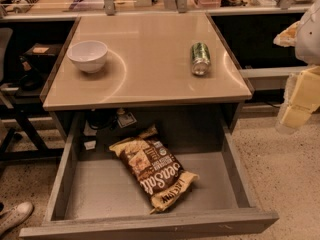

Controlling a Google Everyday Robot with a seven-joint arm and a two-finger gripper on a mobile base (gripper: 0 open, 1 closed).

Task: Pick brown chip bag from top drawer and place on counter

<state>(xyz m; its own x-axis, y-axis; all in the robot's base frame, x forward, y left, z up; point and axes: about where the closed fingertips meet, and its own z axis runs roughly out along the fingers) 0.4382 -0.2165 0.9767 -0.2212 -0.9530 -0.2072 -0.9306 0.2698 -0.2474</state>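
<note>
The beige table [150,79] stands above the open top drawer [100,191]. In the drawer the brown chip bag [152,171] lies diagonally, upper left to lower right. It sits down-left of the tool [300,101] at the frame's right edge; the tool is fully open.

The brown chip bag [152,171] lies flat in open top drawer [100,190] under counter [150,59]; tool [296,109] hangs far right.

Warm light, glare on counter [150,59], drawer [100,191] shadowed, jaws far right
</note>
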